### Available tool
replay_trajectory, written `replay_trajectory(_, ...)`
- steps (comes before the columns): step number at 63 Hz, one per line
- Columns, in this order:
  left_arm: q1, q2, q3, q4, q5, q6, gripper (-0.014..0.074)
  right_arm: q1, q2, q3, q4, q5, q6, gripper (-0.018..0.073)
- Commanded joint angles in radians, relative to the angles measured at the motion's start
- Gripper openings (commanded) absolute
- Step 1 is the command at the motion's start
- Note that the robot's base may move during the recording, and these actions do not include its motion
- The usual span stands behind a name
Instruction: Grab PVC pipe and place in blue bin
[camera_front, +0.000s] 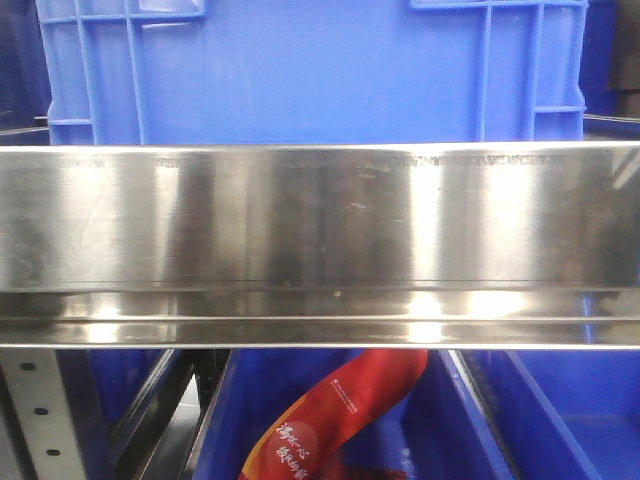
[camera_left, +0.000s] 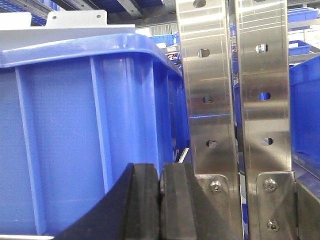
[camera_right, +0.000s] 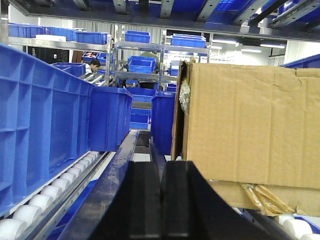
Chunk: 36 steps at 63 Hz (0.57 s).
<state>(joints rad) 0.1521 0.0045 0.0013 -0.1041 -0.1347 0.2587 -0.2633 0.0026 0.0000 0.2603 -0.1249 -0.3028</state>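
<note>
- The front view is filled by a steel rail (camera_front: 320, 240), with a blue bin (camera_front: 310, 70) seen behind it and above.
- Below the rail, another bin (camera_front: 430, 420) is seen holding a red packet (camera_front: 335, 415).
- The left claw (camera_left: 160, 200) is clenched, its pads pressed together with nothing between them; it is held near a blue bin wall (camera_left: 75, 135), left of two steel posts (camera_left: 232, 115).
- The right claw (camera_right: 161, 200) is likewise clenched on nothing, above a roller track (camera_right: 45, 195), between blue bins (camera_right: 45, 125) on the left and a cardboard box (camera_right: 250, 125) on the right.
- The PVC pipe is not seen in any view.
</note>
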Motion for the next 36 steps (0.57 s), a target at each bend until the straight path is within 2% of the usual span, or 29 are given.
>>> replay_trajectory(1,-0.008,-0.005,-0.001,0.001,-0.011,-0.008,-0.0111,-0.002,-0.003,0.0,-0.005,-0.026,0.0,-0.0163)
replay_trajectory(36,-0.008,-0.005,-0.001,0.001,-0.011,-0.008,-0.0111,-0.002,-0.003,0.0,-0.005,-0.026,0.0,-0.0163)
